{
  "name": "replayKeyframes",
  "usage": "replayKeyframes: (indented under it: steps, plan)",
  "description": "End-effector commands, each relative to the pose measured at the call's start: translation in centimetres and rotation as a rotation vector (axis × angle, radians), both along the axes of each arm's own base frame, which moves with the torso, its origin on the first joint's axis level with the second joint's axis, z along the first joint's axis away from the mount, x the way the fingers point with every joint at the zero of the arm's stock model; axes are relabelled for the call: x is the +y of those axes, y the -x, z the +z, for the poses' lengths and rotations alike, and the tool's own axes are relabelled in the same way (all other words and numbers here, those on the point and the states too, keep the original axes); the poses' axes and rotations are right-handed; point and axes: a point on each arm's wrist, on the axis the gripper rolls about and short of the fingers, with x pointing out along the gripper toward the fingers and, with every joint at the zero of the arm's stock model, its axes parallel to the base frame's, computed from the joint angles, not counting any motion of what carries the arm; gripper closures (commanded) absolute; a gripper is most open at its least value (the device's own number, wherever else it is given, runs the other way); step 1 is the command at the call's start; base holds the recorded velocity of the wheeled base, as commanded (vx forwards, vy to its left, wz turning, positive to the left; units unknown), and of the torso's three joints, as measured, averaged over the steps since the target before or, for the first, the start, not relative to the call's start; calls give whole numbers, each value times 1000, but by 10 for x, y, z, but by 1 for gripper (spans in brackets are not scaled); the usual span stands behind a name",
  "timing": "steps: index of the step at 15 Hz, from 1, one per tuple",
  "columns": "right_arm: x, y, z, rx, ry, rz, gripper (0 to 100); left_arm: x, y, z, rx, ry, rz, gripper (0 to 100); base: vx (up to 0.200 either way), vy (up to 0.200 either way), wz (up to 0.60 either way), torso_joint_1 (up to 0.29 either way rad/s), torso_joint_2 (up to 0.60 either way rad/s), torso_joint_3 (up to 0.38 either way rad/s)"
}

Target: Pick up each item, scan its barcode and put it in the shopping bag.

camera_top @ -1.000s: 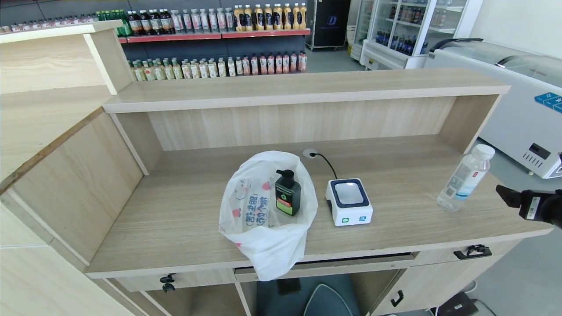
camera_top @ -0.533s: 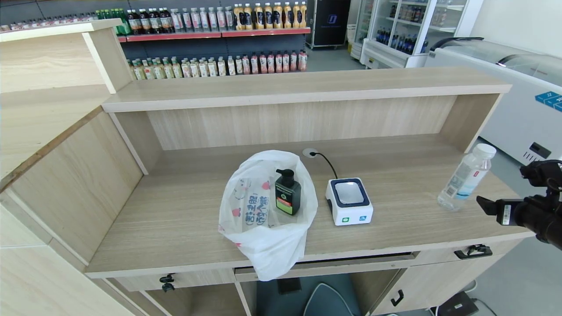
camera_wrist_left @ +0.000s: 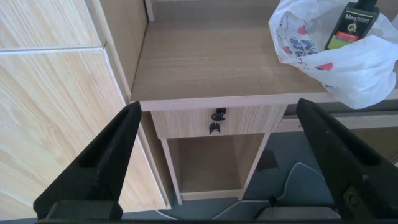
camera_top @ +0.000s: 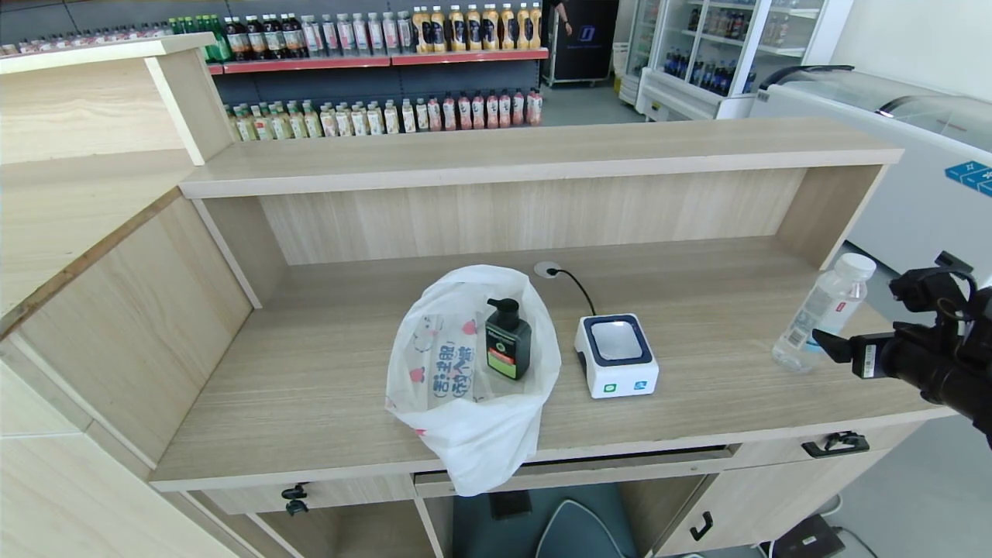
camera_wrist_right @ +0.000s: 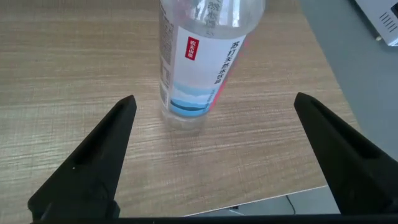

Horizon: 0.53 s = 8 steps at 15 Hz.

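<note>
We see the right gripper [camera_wrist_right: 214,102] spread wide at the table's [camera_top: 310,387] right edge, facing the water bottle [camera_top: 821,314], which stands just in front of the gap between its fingers and is not gripped. Toward the middle of the table sits the barcode scanner [camera_top: 616,356]. Just beside it, on the far side from the water bottle, the white shopping bag [camera_top: 457,395] hangs over the front edge with a dark pump bottle [camera_top: 508,341] inside. Our left gripper [camera_wrist_left: 219,104] is also wide open, holding nothing, off the front edge near the left corner.
</note>
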Motion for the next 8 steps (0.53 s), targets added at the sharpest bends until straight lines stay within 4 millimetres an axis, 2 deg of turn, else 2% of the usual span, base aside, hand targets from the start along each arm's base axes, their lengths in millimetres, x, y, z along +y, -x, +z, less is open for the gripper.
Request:
replayKeyframes:
  steps: [1, 8]
  plan:
    - [-4, -9, -2, 1, 27, 2, 0, 0, 0, 0, -1, 0, 0, 0, 0, 0, 0, 0, 0, 0]
    - [-7, -24, -11, 12, 50, 12, 0, 0, 0, 0, -1, 0, 0, 0, 0, 0, 0, 0, 0, 0]
